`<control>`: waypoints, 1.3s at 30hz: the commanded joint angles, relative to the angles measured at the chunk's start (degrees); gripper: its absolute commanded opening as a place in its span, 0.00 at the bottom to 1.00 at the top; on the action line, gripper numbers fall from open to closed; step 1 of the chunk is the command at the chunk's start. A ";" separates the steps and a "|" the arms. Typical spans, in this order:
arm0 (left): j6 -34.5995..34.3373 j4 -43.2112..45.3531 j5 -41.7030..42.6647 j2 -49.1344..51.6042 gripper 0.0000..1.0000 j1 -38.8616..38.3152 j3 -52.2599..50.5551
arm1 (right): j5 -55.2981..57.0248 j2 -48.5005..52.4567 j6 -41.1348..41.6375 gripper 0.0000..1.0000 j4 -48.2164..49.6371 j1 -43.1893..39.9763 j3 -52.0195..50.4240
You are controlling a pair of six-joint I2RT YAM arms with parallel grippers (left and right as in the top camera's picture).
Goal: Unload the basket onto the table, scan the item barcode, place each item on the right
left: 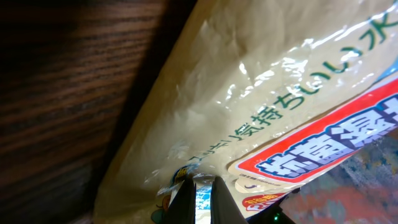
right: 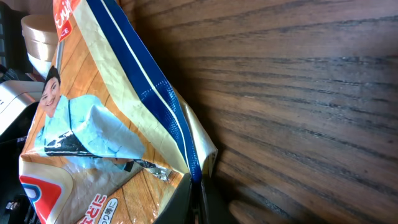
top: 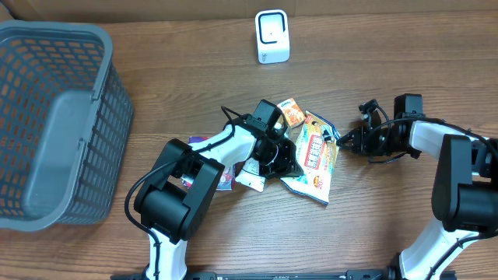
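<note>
While both arms reached in over the wooden table (top: 405, 54), the bag (top: 315, 159) lay flat on it, well apart from the white scanner (top: 272, 36), on the robot's side of that scanner and a little to its right. The bag's printed face was turned up, with red and blue lettering on a pale yellow ground.

The left gripper (top: 286, 159) came at the bag from the side farther from the scanner's right. In the left wrist view its fingers (left: 186, 198) were shut over the bag's (left: 249, 81) printed face, not holding its edge. The right gripper (top: 338, 142) met the bag on the opposite edge. In the right wrist view it (right: 198, 202) was pinched closed on the bag's (right: 93, 124) blue-striped seam, and that edge was lifted and creased above the wood grain. So only the right jaws were clamped on the bag.

Nearer the scanner than the bag, and touching the bag's upper corner, sat a small orange packet (top: 292, 113). A white packet (top: 250, 177) lay under the left arm, farther from the scanner than the bag's middle, and a purple item (top: 226, 180) showed just beyond it, partly hidden by the arm. A grey mesh basket (top: 101, 47) stood far off to the scanner's left. The bag's barcode could not be made out in any view.
</note>
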 commanded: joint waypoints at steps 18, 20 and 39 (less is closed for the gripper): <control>-0.66 -11.96 -5.35 5.09 0.04 1.53 -3.32 | 5.20 2.34 5.60 0.04 6.78 0.31 9.62; -0.66 -11.96 -5.38 5.09 0.04 1.51 -3.32 | 6.36 2.34 5.57 0.04 6.01 0.31 10.27; -0.24 -12.28 -5.60 5.09 0.04 1.46 -3.32 | 47.10 1.49 18.29 0.04 -21.99 0.33 22.95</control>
